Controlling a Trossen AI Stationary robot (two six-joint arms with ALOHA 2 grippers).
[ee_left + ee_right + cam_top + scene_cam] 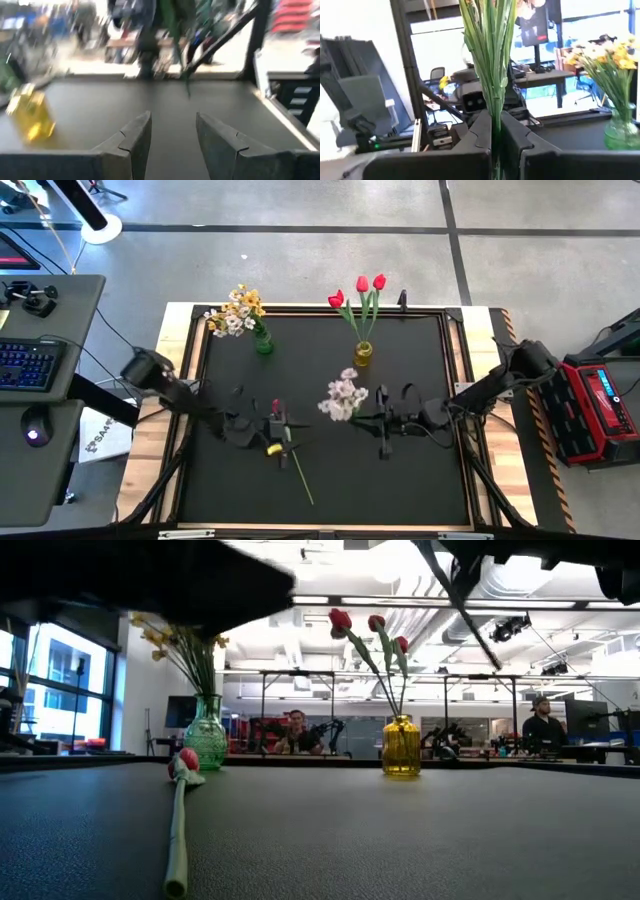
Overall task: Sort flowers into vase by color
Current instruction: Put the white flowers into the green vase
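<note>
Gripping the white blossom spray (pixel 344 396) low on its bundled green stems, the right gripper (pixel 495 131) is closed tight around them, lifted above the black mat (pixel 420 480). Light and springy, the plastic stems should bend rather than break, so a hold near the base steers best. Its soft blossoms likely snag. The left gripper (pixel 172 135) stands half open and empty, seemingly just above the red tulip (pixel 285 442) lying flat mid-mat. Three tulips fill the yellow glass vase (pixel 362 354); yellow and white sprays share the green glass vase (pixel 263 343), both textured, narrow-necked and tippable.
</note>
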